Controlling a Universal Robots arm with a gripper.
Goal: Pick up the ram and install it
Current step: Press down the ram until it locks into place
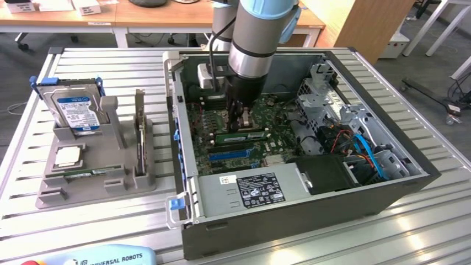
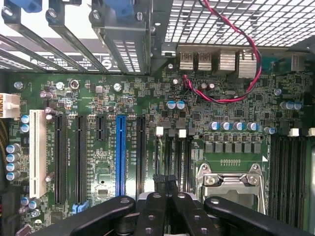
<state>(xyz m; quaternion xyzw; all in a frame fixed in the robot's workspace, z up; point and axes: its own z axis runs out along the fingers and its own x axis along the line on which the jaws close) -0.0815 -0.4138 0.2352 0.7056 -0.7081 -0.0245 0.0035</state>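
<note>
Handling: the ram (image 1: 241,134) looks light, stiff, thin and fragile. Best taken by its long bare edges, never by the chips.
Look: long, narrow green board, seen on edge.
Place: on the motherboard (image 2: 236,105), mid-way across the open computer case (image 1: 309,212), just below the gripper (image 1: 237,124).
Fingers: pinched fully together. Contact with the ram, cannot tell.

We see a green ram (image 1: 243,134) stick on a green circuit board (image 2: 236,105), one blue slot (image 2: 120,155), a red-black wire (image 2: 236,44), black tool (image 2: 165,184) fingers, a grey ribbed table (image 1: 96,232).
</note>
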